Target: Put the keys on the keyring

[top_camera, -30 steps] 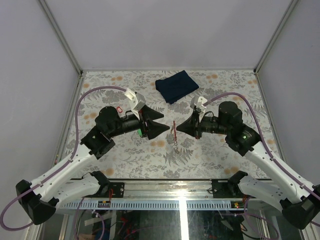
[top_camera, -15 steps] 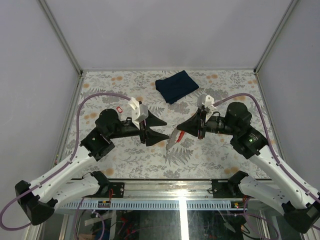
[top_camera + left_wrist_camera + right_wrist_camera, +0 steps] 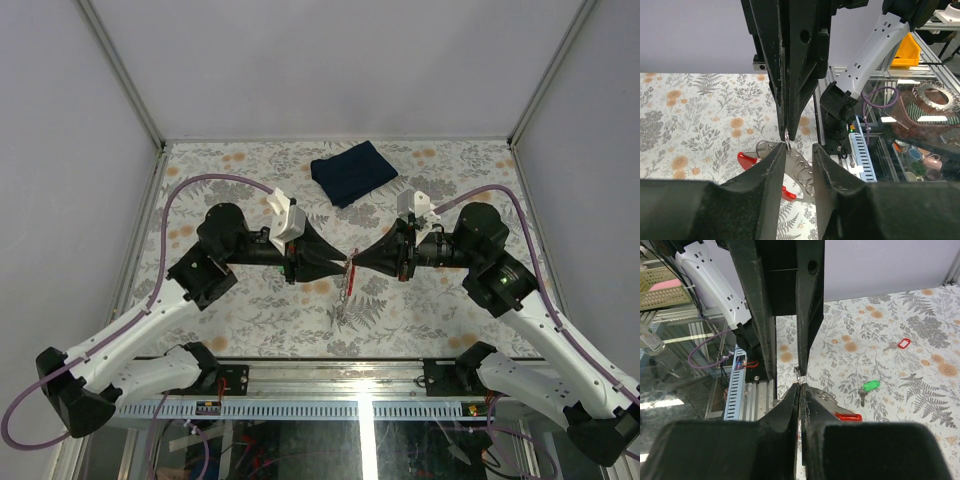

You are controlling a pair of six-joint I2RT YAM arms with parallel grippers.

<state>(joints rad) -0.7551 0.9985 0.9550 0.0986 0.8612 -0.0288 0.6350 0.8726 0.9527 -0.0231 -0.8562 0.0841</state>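
Overhead, both arms reach inward with tips meeting, the right gripper [image 3: 800,386] pinching the keyring [image 3: 801,172] (it hangs below), the left gripper [image 3: 799,148] narrowly parted.

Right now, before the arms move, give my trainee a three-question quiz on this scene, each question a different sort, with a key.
1. True or false: the green key is already on the keyring.
2. Which hand grips the keyring?
3. The cloth is: A red, B dark blue, C yellow.
Key: 1 false, it lies loose on the table; 2 the right hand; 3 B.
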